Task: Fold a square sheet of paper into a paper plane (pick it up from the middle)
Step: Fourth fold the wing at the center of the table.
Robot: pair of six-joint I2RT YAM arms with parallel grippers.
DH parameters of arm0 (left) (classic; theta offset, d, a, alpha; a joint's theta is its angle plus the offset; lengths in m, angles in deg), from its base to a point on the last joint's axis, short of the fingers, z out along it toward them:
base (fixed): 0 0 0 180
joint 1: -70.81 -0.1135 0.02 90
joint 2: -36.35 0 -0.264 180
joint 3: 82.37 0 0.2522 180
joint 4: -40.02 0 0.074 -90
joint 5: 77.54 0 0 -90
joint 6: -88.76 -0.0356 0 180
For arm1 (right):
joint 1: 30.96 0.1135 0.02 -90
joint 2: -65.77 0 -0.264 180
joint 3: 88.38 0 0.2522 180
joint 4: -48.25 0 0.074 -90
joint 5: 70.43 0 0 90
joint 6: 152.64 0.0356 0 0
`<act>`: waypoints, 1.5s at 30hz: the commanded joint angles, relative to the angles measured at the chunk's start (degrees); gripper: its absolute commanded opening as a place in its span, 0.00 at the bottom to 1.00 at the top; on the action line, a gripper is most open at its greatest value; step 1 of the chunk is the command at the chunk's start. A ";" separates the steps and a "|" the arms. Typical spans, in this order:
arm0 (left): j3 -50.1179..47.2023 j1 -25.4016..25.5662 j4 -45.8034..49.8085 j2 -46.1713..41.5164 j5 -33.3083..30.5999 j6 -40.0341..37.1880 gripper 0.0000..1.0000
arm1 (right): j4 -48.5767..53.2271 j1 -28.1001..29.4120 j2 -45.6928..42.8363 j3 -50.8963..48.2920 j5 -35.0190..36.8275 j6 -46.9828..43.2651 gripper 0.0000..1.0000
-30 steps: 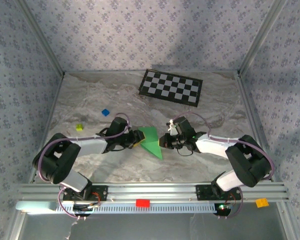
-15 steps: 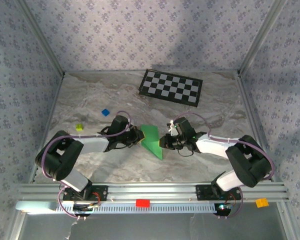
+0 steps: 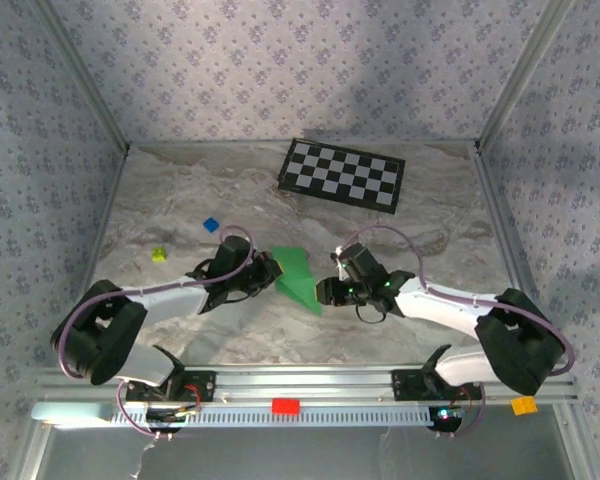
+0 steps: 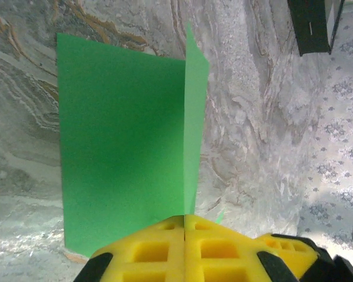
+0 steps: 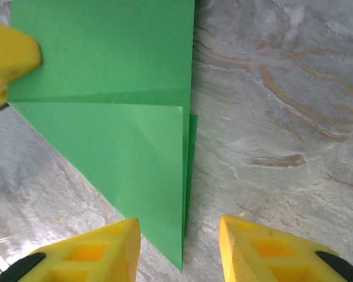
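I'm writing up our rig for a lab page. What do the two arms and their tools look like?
Both the left arm and right arm have white links between bulky black joints, with a thin lilac cable looping along each. The left tool and right tool carry blocky bright yellow fingers moulded with square recesses.

Robotics lab test cell: a marble-patterned desk [image 3: 180, 200] was boxed in by floral-papered walls [image 3: 280, 70] and aluminium posts [image 3: 80, 80]. A left arm [image 3: 160, 295] and a right arm [image 3: 450, 305] were bolted to a metal rail [image 3: 310, 380] at the near edge. A black-and-white checkerboard [image 3: 342, 173] lay flat near the back.
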 commanded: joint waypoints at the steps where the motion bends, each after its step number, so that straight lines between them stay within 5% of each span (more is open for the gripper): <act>1: -0.14 0.47 2.13 -1.79 -2.94 0.69 0.00 | -1.36 7.15 -1.43 1.05 14.85 -7.46 0.41; 6: 0.30 0.66 2.49 -1.66 -2.90 0.86 0.00 | -14.25 19.57 0.60 -2.06 31.72 -21.07 0.42; 10: 0.47 0.78 2.83 -1.31 -2.89 0.90 0.00 | -15.41 21.77 5.24 -0.27 35.76 -24.50 0.43; 20: 0.47 0.96 3.07 -1.58 -2.90 1.03 0.01 | -15.79 23.24 14.17 3.70 38.85 -31.40 0.42; 28: 0.64 0.94 3.16 -1.74 -2.89 0.95 0.05 | -15.25 23.27 16.57 4.33 37.70 -30.20 0.23; 38: 2.45 0.79 5.58 -0.98 -2.90 -0.72 0.34 | -16.96 23.07 16.42 3.00 36.62 -28.39 0.12; 45: 2.89 -0.30 5.73 0.58 -1.65 -1.01 0.33 | -17.49 22.75 15.88 2.48 35.56 -27.86 0.11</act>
